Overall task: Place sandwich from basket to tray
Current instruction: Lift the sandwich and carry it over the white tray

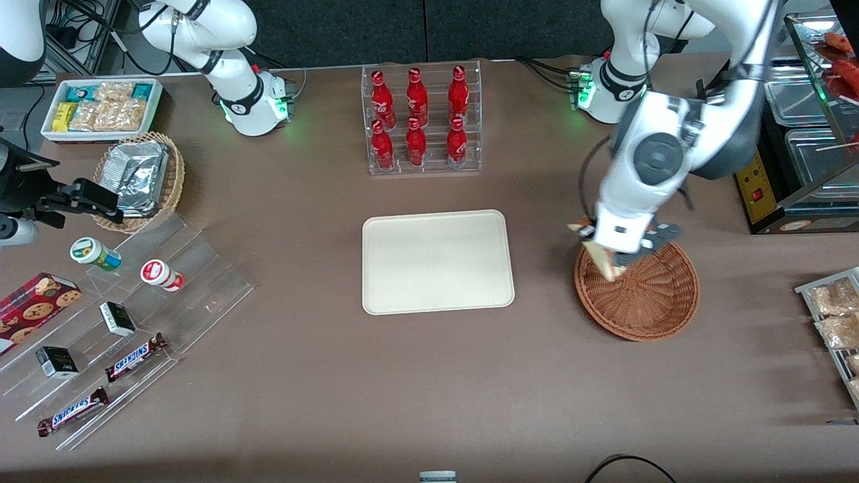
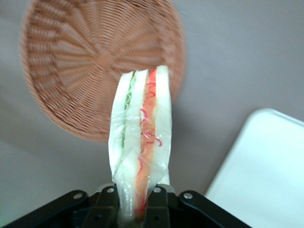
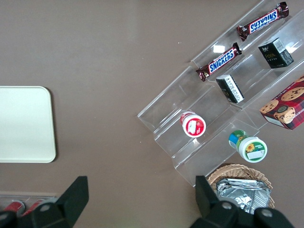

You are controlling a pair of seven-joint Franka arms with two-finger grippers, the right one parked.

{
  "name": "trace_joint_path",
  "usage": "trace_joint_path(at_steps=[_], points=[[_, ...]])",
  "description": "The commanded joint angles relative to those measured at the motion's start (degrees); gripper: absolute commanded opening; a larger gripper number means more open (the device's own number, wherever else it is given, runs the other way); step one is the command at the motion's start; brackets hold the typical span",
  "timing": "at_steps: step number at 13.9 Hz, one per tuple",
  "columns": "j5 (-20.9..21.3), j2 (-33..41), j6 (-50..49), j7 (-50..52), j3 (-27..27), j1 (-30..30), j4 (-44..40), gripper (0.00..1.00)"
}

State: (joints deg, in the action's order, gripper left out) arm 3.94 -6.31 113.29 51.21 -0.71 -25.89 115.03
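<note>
We see the sandwich (image 2: 141, 137) pinched at its lower end between the closed fingers of the left gripper (image 2: 137, 199); it is a plastic-wrapped wedge with green filling on one side and red-pink on the other. In the front view the sandwich (image 1: 604, 261) hangs from the gripper (image 1: 621, 249) at center right of the frame, lifted above the rim of the reddish-brown basket (image 1: 637, 295) on the edge nearest the tray. The wrist view shows the basket (image 2: 95, 61) below the sandwich with no food in it, and a corner of the tray (image 2: 266, 175) close by.

The cream tray (image 1: 437, 261) lies flat at the middle of the front frame, just beside the basket, its surface bare. Above it in the frame we see a clear rack of red bottles (image 1: 421, 117). At far left sit a tan basket of foil packets (image 1: 142, 178) and a stepped acrylic stand (image 1: 127, 335) with Snickers bars and small jars.
</note>
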Motion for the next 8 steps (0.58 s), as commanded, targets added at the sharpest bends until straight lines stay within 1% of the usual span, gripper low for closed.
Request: trace_joint_path(at_steps=[1,4,6,8], points=[[0.28,-4.22,-1.23,2.40,-0.61,-7.04,-5.41,0.00],[0.01,-12.91,-1.31,2.49,-0.61,-13.73,-14.98,0.00],[-0.16,-18.89,-0.96,2.32,-0.61,-16.11,-21.31,0.00],[-1.91,-24.34,-0.70,2.40,-0.61,-18.30,-26.77,0.00]])
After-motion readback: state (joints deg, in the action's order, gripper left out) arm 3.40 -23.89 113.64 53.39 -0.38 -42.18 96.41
